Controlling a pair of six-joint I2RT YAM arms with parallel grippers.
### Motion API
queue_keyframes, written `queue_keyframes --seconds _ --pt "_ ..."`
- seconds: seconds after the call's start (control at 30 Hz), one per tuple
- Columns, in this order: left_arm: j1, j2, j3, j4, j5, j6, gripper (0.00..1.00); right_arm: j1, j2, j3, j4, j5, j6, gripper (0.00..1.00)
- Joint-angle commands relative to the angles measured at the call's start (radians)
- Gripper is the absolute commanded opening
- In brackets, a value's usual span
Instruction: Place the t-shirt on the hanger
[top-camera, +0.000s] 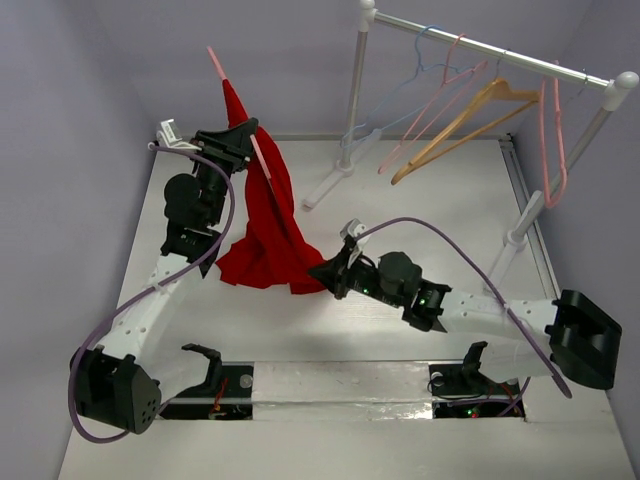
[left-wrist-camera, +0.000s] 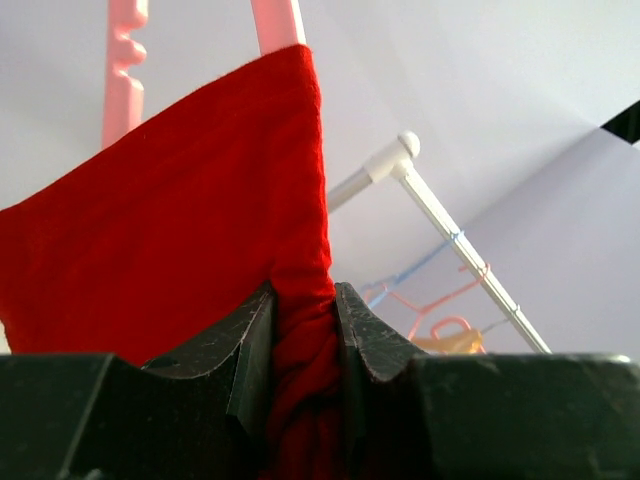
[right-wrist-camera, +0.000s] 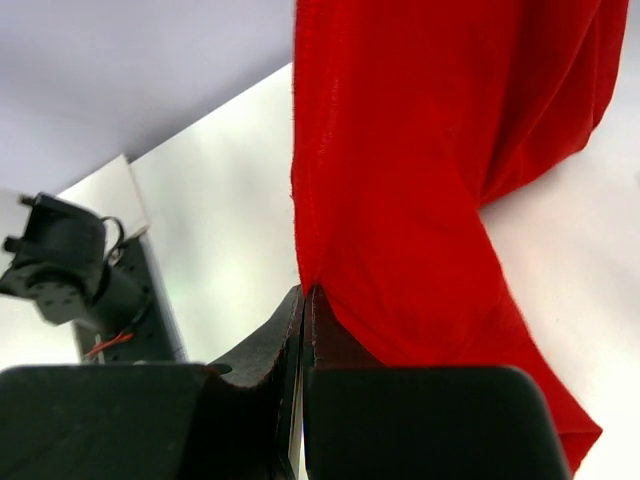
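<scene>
My left gripper (top-camera: 245, 140) is raised at the back left, shut on a bunched fold of the red t-shirt (top-camera: 265, 235). The left wrist view shows that cloth (left-wrist-camera: 180, 220) squeezed between the fingers (left-wrist-camera: 250, 340). The pale pink hanger (top-camera: 216, 62) sticks up out of the shirt's top, and two pink pieces (left-wrist-camera: 123, 80) rise above the cloth. Whether the hanger lies between the jaws is hidden. The shirt hangs above the table. My right gripper (top-camera: 322, 270) is low at its bottom corner, shut on the edge of the t-shirt (right-wrist-camera: 430, 150), with its jaws (right-wrist-camera: 308, 300) pressed together.
A white clothes rack (top-camera: 480, 45) stands at the back right, its foot (top-camera: 325, 185) close to the shirt. On it hang a light-blue hanger (top-camera: 400, 95), pink hangers (top-camera: 440, 95) and an orange-tan one (top-camera: 465, 125). Walls close in on both sides.
</scene>
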Motion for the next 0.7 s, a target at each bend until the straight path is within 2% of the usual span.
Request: queue_keyframes --seconds 0.0,0.17,0.3,0.43,0.5,0.53,0.57,0.63,0.67 --pt "0.021 -0.045 0.081 0.247 -0.114 0.055 0.0 0.048 -0.034 0.008 -0.236 0.009 0.014 0.0" --pt "0.021 -0.042 0.029 0.284 -0.09 0.04 0.0 0.07 -0.068 0.089 -0.341 -0.026 0.049 0.0" --pt "0.021 -0.062 -0.133 0.311 -0.035 -0.06 0.0 0.08 -0.047 0.234 -0.436 -0.009 0.06 0.0" --pt "0.021 -0.111 -0.239 0.246 -0.005 -0.11 0.0 0.089 0.037 0.377 -0.54 0.076 0.045 0.01" --pt "0.021 -0.152 -0.264 0.203 -0.004 -0.101 0.0 0.089 0.056 0.419 -0.63 0.121 0.043 0.17" --pt "0.021 -0.161 -0.273 0.155 -0.001 -0.097 0.0 0.089 0.064 0.429 -0.661 0.132 0.036 0.42" --pt "0.021 -0.171 -0.276 0.138 0.004 -0.09 0.0 0.089 0.074 0.437 -0.692 0.164 0.031 0.49" --pt "0.021 -0.191 -0.287 0.097 0.018 -0.092 0.0 0.089 0.07 0.436 -0.741 0.192 0.02 0.55" --pt "0.021 -0.192 -0.29 0.089 0.021 -0.092 0.0 0.089 0.064 0.428 -0.743 0.219 0.019 0.55"
